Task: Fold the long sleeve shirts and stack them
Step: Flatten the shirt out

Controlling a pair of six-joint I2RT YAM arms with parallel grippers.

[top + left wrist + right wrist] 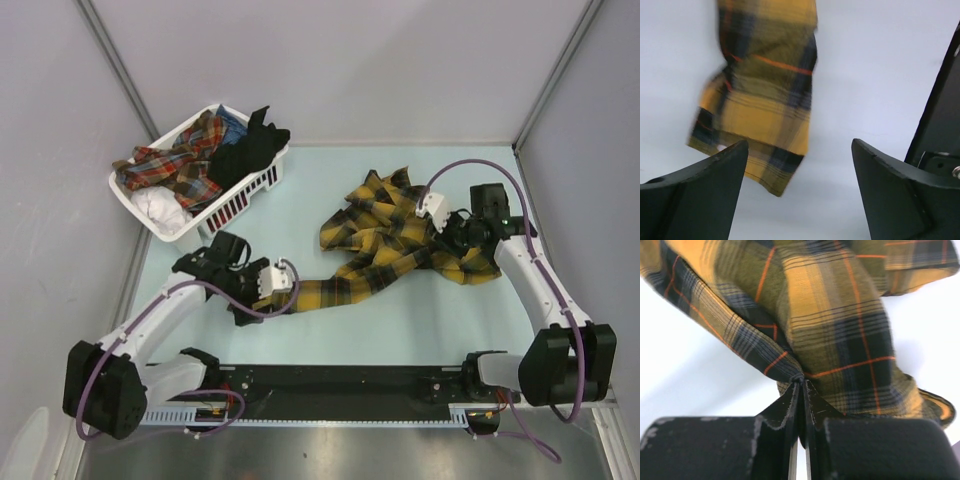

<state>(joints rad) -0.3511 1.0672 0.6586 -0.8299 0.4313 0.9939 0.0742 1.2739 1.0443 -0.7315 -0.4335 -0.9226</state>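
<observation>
We see right gripper (801,380) pinched on plaid shirt (385,235) | left gripper (799,146) wide apart beside sleeve cuff (755,130) (not gripped) | risk: thin pinch slips under pull, cloth bunches

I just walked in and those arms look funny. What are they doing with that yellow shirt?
A mustard-yellow and black plaid shirt lies crumpled on the table. The right gripper is pinched shut on a fold of it. The left gripper is open at the end of one stretched-out sleeve, not gripping it. More clothes sit in the white basket. Nothing is folded yet.
</observation>
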